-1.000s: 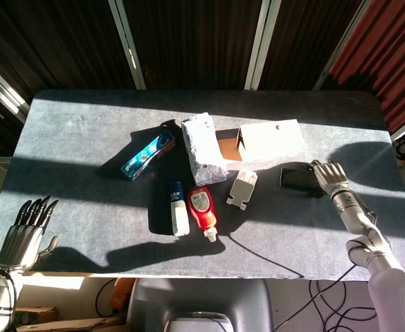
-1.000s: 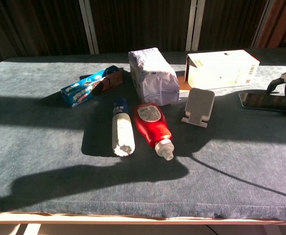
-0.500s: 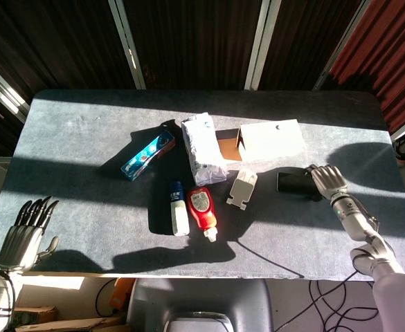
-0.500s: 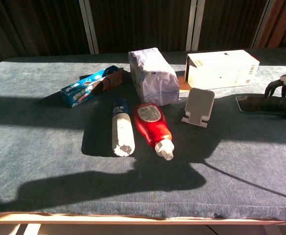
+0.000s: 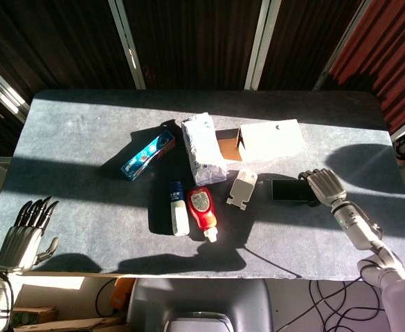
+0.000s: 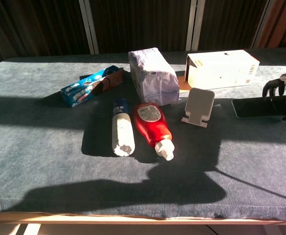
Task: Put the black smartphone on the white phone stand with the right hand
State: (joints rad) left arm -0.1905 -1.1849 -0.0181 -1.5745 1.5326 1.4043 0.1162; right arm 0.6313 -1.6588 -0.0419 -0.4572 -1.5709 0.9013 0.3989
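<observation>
The black smartphone (image 5: pixel 290 190) lies flat on the table (image 5: pixel 84 138), just right of the white phone stand (image 5: pixel 242 189) and apart from it, in front of the white cardboard box (image 5: pixel 271 140). The right hand (image 5: pixel 322 187) sits at the phone's right end, palm down, fingers (image 6: pixel 274 88) curled over that edge; in the chest view the fingertips come down onto the phone's far side and right end. Whether they actually clamp it or only rest on it cannot be told from either view. The phone's left end, toward the stand, is uncovered.

The stand is upright, its back plate leaning. Left of the stand lie a red bottle (image 5: pixel 202 208) and a white bottle with a blue cap (image 5: pixel 178 208), side by side on their sides. Behind the stand to the left stands a white wrapped package (image 5: pixel 203 148), and left of that, a blue toothpaste box (image 5: pixel 148 155).

The left hand (image 5: pixel 28 233) hangs off the table's front-left corner, far left of the stand, fingers straight, close together, holding nothing.
</observation>
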